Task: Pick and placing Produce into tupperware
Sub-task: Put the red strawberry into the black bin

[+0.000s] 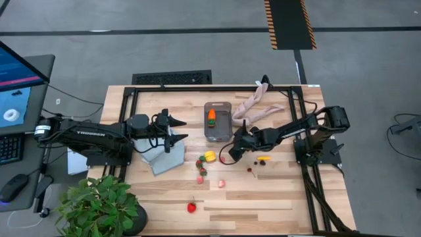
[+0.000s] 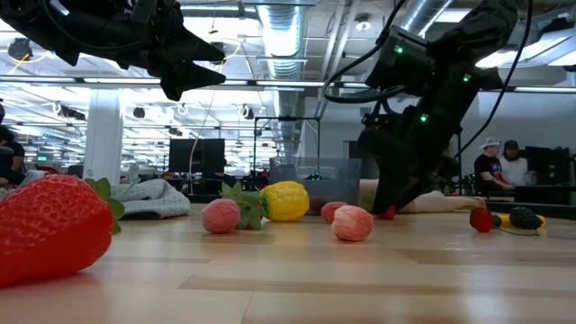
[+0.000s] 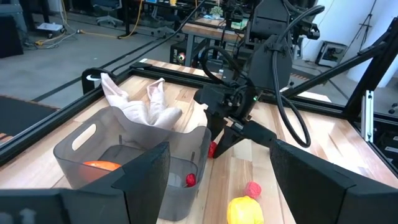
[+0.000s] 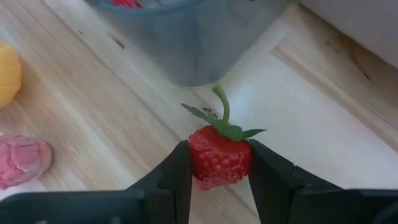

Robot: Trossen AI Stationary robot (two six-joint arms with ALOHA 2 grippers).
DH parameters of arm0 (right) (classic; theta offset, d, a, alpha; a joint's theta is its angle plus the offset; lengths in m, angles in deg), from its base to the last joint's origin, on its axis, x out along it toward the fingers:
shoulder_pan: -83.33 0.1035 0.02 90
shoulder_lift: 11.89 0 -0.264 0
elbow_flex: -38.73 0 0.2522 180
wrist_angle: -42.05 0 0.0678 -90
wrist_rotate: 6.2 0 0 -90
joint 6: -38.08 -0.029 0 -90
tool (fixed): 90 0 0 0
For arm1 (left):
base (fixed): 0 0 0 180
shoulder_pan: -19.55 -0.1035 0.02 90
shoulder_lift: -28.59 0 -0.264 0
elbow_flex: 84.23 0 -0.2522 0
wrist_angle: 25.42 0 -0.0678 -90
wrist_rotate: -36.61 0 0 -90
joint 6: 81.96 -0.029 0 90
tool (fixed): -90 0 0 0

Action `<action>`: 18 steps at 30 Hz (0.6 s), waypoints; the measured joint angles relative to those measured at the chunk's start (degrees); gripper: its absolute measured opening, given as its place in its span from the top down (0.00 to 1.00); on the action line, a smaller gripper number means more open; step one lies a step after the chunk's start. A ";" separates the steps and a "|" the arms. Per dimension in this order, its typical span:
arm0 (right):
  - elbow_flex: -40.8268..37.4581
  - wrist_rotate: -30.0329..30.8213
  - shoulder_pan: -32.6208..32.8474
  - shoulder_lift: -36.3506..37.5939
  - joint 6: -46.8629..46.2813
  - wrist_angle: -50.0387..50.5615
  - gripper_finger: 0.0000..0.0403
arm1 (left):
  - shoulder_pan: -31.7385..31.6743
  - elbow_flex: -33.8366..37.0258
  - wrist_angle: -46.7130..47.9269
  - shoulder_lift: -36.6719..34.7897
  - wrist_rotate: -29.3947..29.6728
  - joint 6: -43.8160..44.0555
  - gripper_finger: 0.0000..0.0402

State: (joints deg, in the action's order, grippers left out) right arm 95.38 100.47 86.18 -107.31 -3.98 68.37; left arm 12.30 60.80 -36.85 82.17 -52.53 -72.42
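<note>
The tupperware [image 1: 217, 120], a clear-grey tub, stands at the table's far middle with an orange carrot [image 1: 212, 117] inside. My right gripper [image 1: 227, 157] is low just near of the tub, shut on a small red strawberry [image 4: 219, 158]. Loose produce lies on the wood: a yellow lemon [image 1: 209, 156], pink berries [image 1: 222, 184], a banana [image 1: 264, 158], dark berries [image 1: 250, 169] and another strawberry [image 1: 192, 207]. My left gripper [image 1: 181, 130] hovers open, left of the tub, holding nothing. My right gripper pinches the strawberry's two red sides [image 4: 198, 155] between its two fingers, just below the green leaves. The fingers slant steeply down from the table's right. The green stem [image 4: 222, 106] points toward the tub. Whether the berry rests on the wood I cannot tell.
A folded grey cloth [image 1: 161, 155] lies under my left arm. A beige limb-shaped object [image 1: 256, 105] lies right of the tub. A potted plant [image 1: 99, 207] stands at the near left corner. Black frame rails [image 1: 197, 87] border the table.
</note>
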 joint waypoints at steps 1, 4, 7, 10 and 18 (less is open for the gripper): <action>0.00 -0.12 0.14 0.07 -0.27 0.02 0.64 | 0.00 0.00 0.00 0.00 0.00 0.00 0.34; -0.02 -1.78 0.63 1.04 -1.05 0.56 0.63 | 0.00 0.00 0.00 0.02 0.00 -0.02 0.34; -0.02 -1.88 1.82 2.87 -1.53 0.48 0.60 | 0.00 0.00 -0.02 0.02 0.00 0.00 0.34; -0.02 -1.83 3.48 5.70 -1.85 0.30 0.60 | 0.00 0.00 -0.02 0.02 0.00 0.00 0.34; 0.06 0.34 6.96 13.74 -2.47 0.03 0.62 | 0.00 0.00 -0.04 0.02 0.00 0.02 0.34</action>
State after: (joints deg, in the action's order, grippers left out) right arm 95.44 100.81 93.14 -93.57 -6.45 68.40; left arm 12.30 60.80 -36.89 82.19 -52.53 -72.39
